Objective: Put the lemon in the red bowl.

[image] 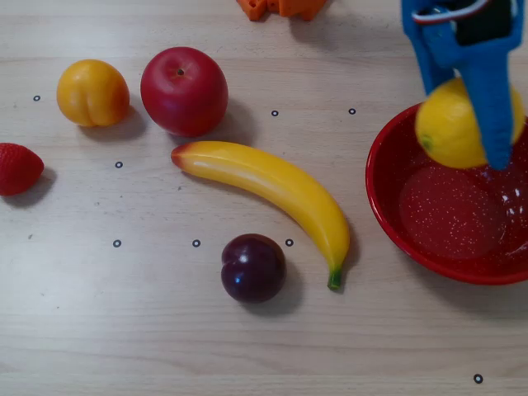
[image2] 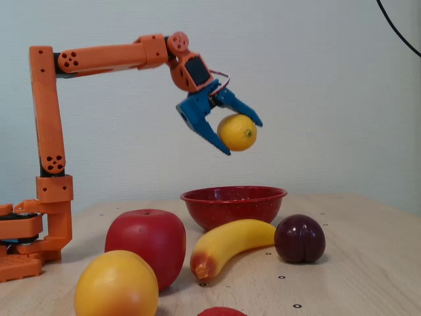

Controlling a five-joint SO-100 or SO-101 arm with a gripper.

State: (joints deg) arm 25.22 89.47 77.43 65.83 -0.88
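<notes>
The blue gripper (image2: pixel 242 135), jaws closed around the lemon (image2: pixel 237 132), holds it high above the red bowl (image2: pixel 233 204). Lowering closer over the bowl's centre before letting go should prevent a bounce-out.

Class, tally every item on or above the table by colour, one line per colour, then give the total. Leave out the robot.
Yellow: 2, lemon in the end effector, banana
Orange-yellow: 1, round fruit
Red: 3, apple, strawberry, red bowl
Dark purple: 1, plum
Total: 7
</notes>
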